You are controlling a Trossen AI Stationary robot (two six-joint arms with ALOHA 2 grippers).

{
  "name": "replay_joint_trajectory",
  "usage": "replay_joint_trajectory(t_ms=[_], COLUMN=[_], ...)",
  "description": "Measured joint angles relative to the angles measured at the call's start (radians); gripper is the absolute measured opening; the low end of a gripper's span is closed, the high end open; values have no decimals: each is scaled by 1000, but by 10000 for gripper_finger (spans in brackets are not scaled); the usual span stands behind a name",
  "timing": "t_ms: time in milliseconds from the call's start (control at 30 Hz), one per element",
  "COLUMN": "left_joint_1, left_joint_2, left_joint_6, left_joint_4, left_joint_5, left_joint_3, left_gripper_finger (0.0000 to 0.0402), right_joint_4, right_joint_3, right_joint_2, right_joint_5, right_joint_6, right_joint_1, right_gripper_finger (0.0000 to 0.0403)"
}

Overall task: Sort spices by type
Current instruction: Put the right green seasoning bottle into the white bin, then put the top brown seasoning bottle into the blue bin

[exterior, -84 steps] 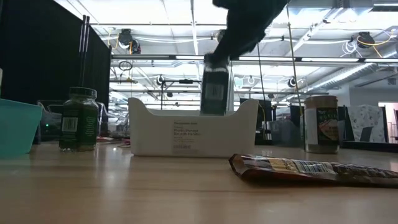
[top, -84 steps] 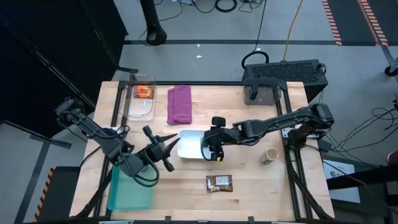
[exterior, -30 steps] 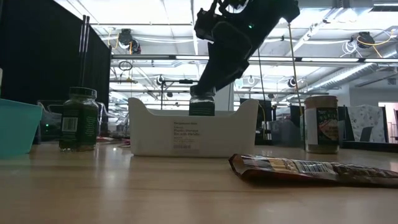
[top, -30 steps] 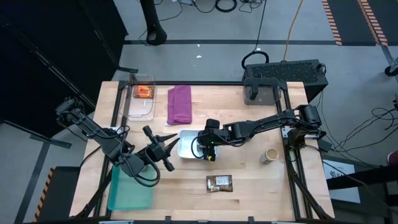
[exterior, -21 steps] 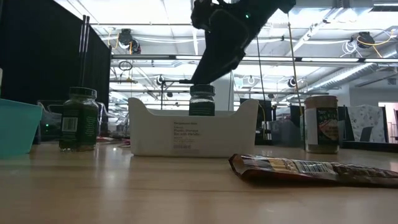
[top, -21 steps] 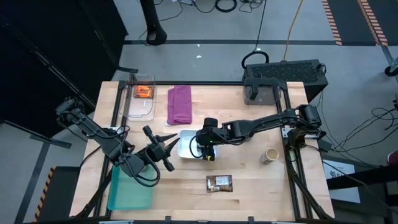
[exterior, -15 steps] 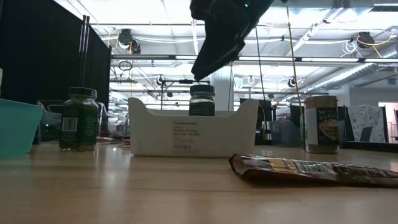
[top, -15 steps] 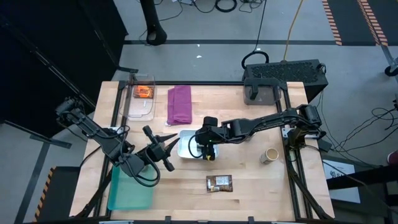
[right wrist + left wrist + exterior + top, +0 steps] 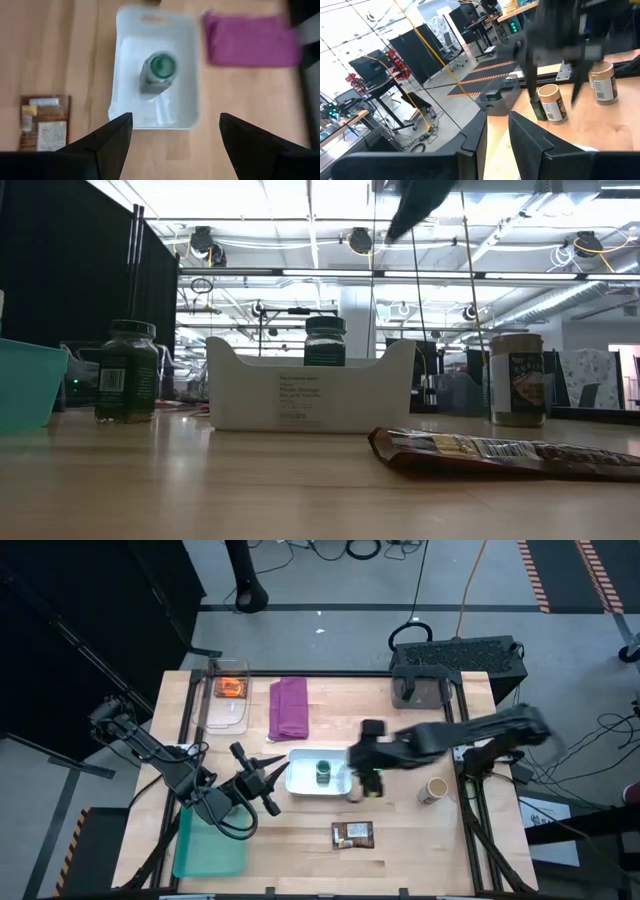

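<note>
A green-lidded jar (image 9: 323, 772) stands upright on its base inside the white bin (image 9: 300, 783); the right wrist view looks down on it (image 9: 160, 72). My right gripper (image 9: 175, 145) is open and hovers above the bin's right end (image 9: 366, 783), touching nothing. A second green-lidded jar (image 9: 127, 370) stands on the table left of the bin. A tan-lidded jar (image 9: 435, 789) stands near the right edge. The dark brown packet (image 9: 352, 833) lies flat nearer the table's near edge. The orange packet (image 9: 231, 688) lies in a clear container. My left gripper (image 9: 262, 785) waits open left of the bin.
A folded purple cloth (image 9: 289, 707) lies beyond the bin. A teal bin (image 9: 210, 840) sits at the near left corner under my left arm. In the left wrist view two tan-lidded jars (image 9: 552, 102) (image 9: 602, 82) stand on the table's right side.
My right gripper has let go of the green-lidded jar, which stays upright in the white bin. The gripper has risen off the jar and drawn back quickly toward the table's right edge.
</note>
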Motion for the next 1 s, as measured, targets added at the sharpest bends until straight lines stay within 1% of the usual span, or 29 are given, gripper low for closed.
replay_joint_trajectory(t_ms=[133, 300, 433, 533, 667, 800, 867, 1000], left_joint_1=[0, 0, 0, 0, 0, 1, 1, 1], left_joint_2=[0, 0, 0, 0, 0, 0, 0, 0], left_joint_6=[-23, -75, -76, -77, -77, -91, -120, -129], left_joint_4=[0, 0, 2, 2, 2, 1, 0, -2], left_joint_5=[0, 22, 26, 26, 26, 26, 26, 26], left_joint_3=[0, 0, 0, 0, 0, 0, 0, 0], left_gripper_finger=[86, 86, 86, 86, 86, 86, 86, 86], right_joint_4=[76, 247, 304, 325, 348, 356, 359, 358], right_joint_3=[-111, -352, -532, -622, -688, -693, -694, -694], right_joint_2=[-188, -386, -488, -539, -568, -573, -572, -580], right_joint_5=[165, 297, 395, 455, 562, 655, 678, 679], right_joint_6=[62, 126, 233, 304, 307, 273, 275, 280], right_joint_1=[109, 248, 325, 371, 417, 428, 428, 427], right_gripper_finger=[281, 281, 281, 281, 281, 281, 281, 281])
